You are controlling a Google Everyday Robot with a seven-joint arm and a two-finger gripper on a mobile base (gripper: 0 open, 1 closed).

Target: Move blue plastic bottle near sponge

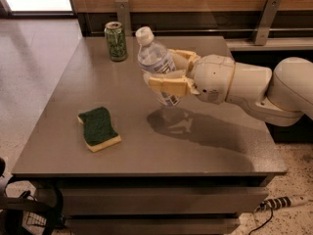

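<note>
The blue plastic bottle (155,61), clear with a white cap and a white label, is tilted with its cap to the upper left. It hangs above the grey table (210,146), off the surface. My gripper (168,72) is shut on the bottle's middle, one cream finger in front and one behind. The sponge (98,128), dark green on top over yellow foam, lies flat on the table to the lower left of the bottle, well apart from it.
A green drink can (116,41) stands at the table's far left, behind and left of the bottle. My white arm (254,89) reaches in from the right. A wooden wall with metal brackets (264,18) runs behind the table. A power strip (286,201) lies on the floor.
</note>
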